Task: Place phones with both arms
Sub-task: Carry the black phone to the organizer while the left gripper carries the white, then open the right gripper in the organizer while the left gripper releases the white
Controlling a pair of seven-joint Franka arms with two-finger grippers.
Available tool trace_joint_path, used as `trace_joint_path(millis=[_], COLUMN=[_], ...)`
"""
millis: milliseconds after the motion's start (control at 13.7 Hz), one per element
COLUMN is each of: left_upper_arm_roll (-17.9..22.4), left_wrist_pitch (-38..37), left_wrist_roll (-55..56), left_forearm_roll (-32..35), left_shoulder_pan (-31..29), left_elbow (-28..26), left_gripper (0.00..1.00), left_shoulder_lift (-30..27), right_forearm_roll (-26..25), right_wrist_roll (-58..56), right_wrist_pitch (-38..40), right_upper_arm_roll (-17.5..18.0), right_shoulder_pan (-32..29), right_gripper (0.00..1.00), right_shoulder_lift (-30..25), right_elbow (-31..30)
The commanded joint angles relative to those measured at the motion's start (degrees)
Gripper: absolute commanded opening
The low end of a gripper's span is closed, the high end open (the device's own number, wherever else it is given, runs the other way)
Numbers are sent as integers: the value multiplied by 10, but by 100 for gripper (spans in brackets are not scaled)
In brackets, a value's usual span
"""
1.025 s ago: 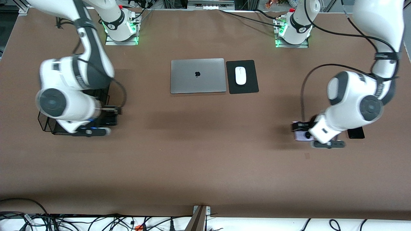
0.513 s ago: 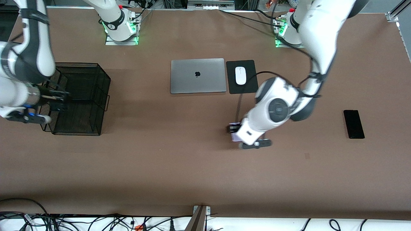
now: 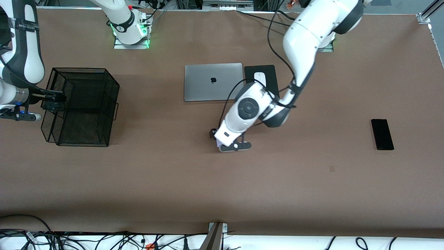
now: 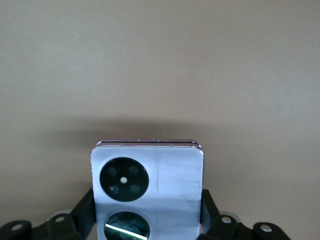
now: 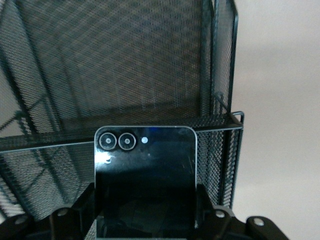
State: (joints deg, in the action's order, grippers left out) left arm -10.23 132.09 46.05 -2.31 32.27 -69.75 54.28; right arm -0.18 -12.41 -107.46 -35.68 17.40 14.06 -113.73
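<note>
Right gripper (image 3: 55, 100), over the edge of the black mesh basket (image 3: 83, 104) at the right arm's end of the table, is clamped on the black flip phone (image 5: 145, 180). The closed grey laptop (image 3: 213, 82) lies mid-table beside a mouse pad (image 3: 270, 74) bearing a white mouse (image 3: 259, 77). Left gripper (image 3: 215, 136), over bare table (image 3: 173, 173) near the laptop, grips the lavender flip phone (image 4: 147, 197) by its sides. The black slab phone (image 3: 382, 134) lies flat toward the left arm's end, well apart from both grippers.

- brown table (image 3: 194, 180) fills the view, even light, soft shadows
- aluminium frame rails (image 3: 428, 10) along the robots' edge
- white floor strip with tangled black cables (image 3: 104, 239) at the camera's edge
</note>
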Motion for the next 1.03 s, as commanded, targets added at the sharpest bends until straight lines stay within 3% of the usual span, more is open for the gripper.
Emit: trace_joint_path(millis=[0, 366, 513, 659, 732, 805, 952], left_upper_arm_roll=[26, 27, 27, 27, 30, 43, 96], left_wrist_pitch=[16, 16, 16, 17, 17, 18, 17], left_wrist_roll=[24, 51, 59, 59, 60, 62, 73], left_forearm_roll=[6, 6, 6, 6, 7, 10, 6], left_shoulder_pan=[38, 49, 53, 53, 53, 63, 95], left_elbow=[31, 30, 30, 30, 30, 30, 30], left_gripper=[13, 14, 22, 42, 67, 100, 100], left_shoulder_lift=[24, 43, 44, 44, 43, 43, 34], right_forearm_roll=[5, 3, 2, 2, 2, 2, 2], right_wrist_roll=[-9, -10, -13, -17, -17, -18, -18], right_wrist_pitch=[-14, -1, 10, -4, -12, -14, -24], right_upper_arm_roll=[-5, -13, -19, -28, -30, -31, -31], right_shoulder_pan=[8, 8, 8, 8, 8, 8, 8], right_gripper=[21, 21, 21, 21, 21, 24, 28], right_shoulder_lift=[-41, -55, -62, -56, -56, -55, -52], right_elbow=[-47, -61, -61, -71, -78, -81, -90])
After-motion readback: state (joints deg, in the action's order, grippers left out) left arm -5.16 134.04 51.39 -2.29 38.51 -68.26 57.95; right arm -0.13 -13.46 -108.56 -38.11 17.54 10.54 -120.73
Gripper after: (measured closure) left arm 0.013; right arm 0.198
